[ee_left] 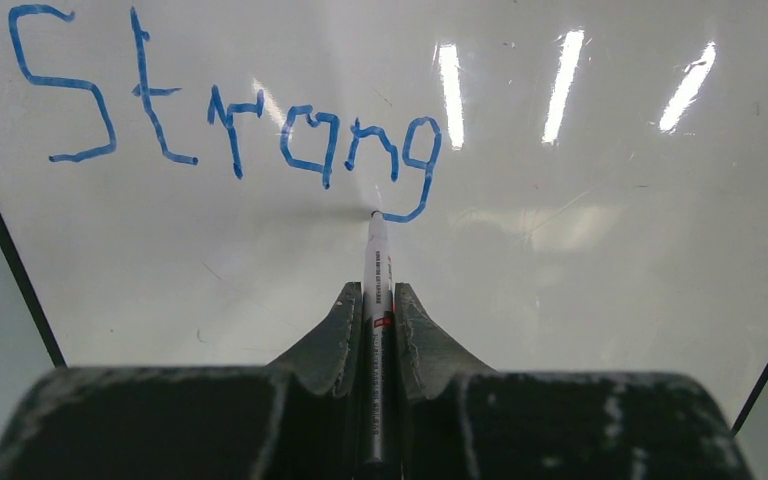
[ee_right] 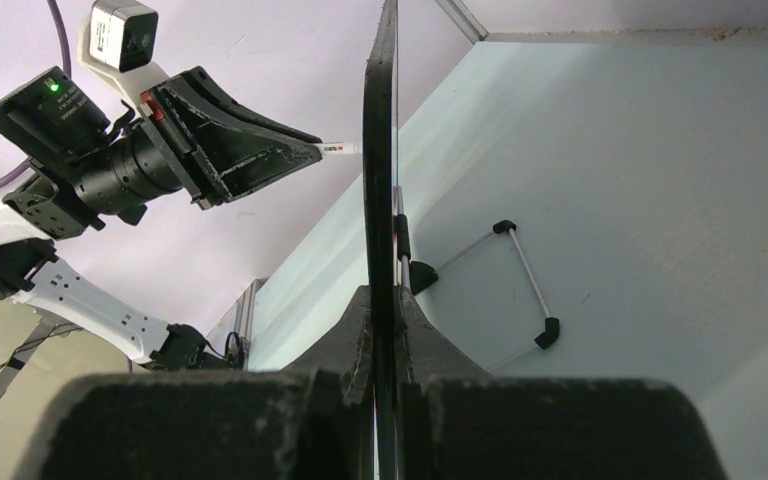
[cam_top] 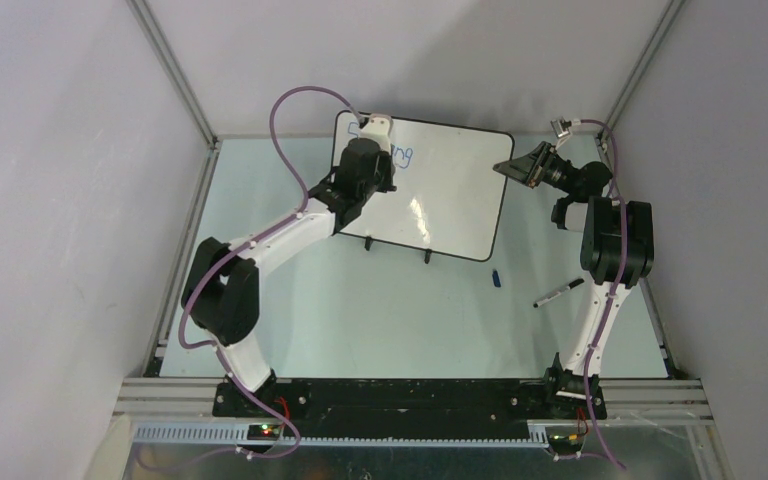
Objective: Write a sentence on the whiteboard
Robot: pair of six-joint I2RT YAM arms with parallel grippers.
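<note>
On the whiteboard (ee_left: 580,300), propped at the desk's (cam_top: 360,320) far side, only "Strang" of the sentence (ee_left: 230,110). Gripping the marker (ee_left: 376,262) tight in left fingers (ee_left: 348,318), tip at the g's tail; pinching the board's edge in right fingers (ee_right: 352,335). Might tip the board or smear ink if pushed too hard — overhead, mostly hidden behind the left arm (cam_top: 290,225)

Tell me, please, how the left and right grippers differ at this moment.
The left gripper holds a marker; the right gripper holds the whiteboard by its rim. The left gripper faces the written side, marker tip at the board; the right gripper meets the board edge-on. Both are shut on something thin.
</note>
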